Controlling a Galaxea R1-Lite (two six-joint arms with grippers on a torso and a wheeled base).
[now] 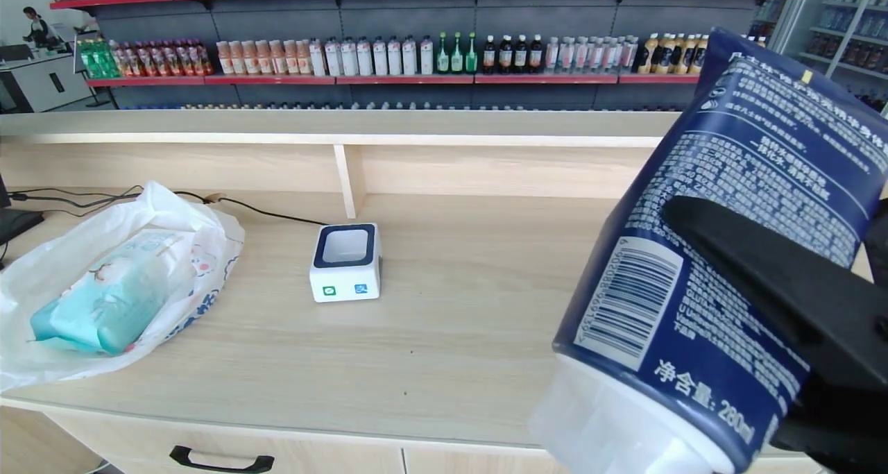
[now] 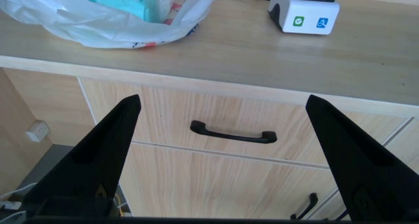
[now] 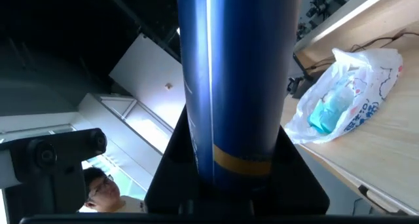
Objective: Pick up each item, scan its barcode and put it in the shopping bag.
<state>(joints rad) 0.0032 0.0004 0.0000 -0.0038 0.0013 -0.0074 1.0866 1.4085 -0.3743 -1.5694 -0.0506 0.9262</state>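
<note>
Clamped in the right gripper, the dark blue plastic tube with translucent cap hangs near right; tilt its barcode toward the white box scanner centre-counter. Left gripper fingers stand apart.

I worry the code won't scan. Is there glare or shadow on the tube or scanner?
Head view: the tube has its barcode evenly lit, no glare; the scanner window shows a pale reflection. Right wrist view: a bright streak runs down the tube. Left wrist view: the left claw is dark, the counter evenly lit.
</note>
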